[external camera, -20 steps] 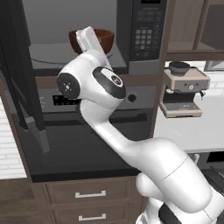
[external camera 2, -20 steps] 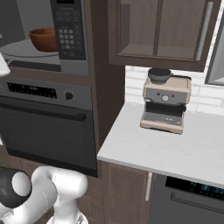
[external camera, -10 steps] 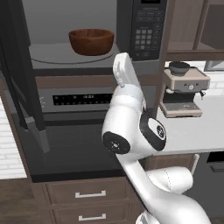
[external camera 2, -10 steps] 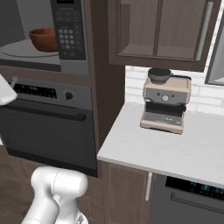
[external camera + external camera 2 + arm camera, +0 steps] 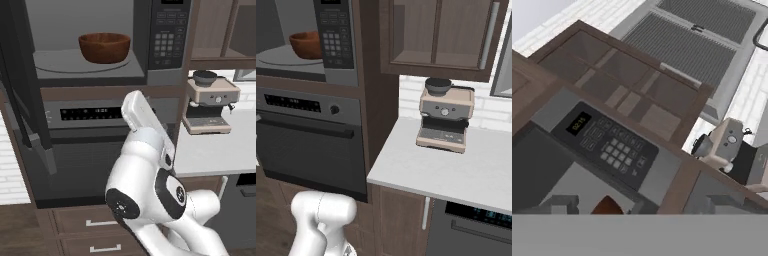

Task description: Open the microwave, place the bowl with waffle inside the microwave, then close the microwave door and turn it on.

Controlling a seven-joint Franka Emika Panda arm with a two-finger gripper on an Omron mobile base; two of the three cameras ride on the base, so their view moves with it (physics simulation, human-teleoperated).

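Observation:
The microwave (image 5: pixel 100 75) stands open, its door (image 5: pixel 17 90) swung out to the left. The reddish-brown bowl (image 5: pixel 105 47) rests on the glass turntable (image 5: pixel 55 64) inside, also seen as the bowl (image 5: pixel 306 44) beside the keypad (image 5: pixel 335 37). The waffle is hidden from these angles. My arm (image 5: pixel 145 165) is folded low in front of the oven, back from the microwave. In the hand view my gripper (image 5: pixel 642 204) is open with nothing between its fingertips (image 5: pixel 562 202), looking up at the keypad (image 5: pixel 609 145) with a sliver of the bowl (image 5: pixel 607 206) below it.
A wall oven (image 5: pixel 311 145) with a bar handle sits under the microwave. To the right, a coffee machine (image 5: pixel 446 117) stands on a pale counter (image 5: pixel 466 175) beneath dark wood cabinets (image 5: pixel 436 35). Drawers (image 5: pixel 75 225) lie below the oven.
My arm has come down and back from the microwave opening, uncovering the bowl, which stays on the turntable. The gripper stays open.

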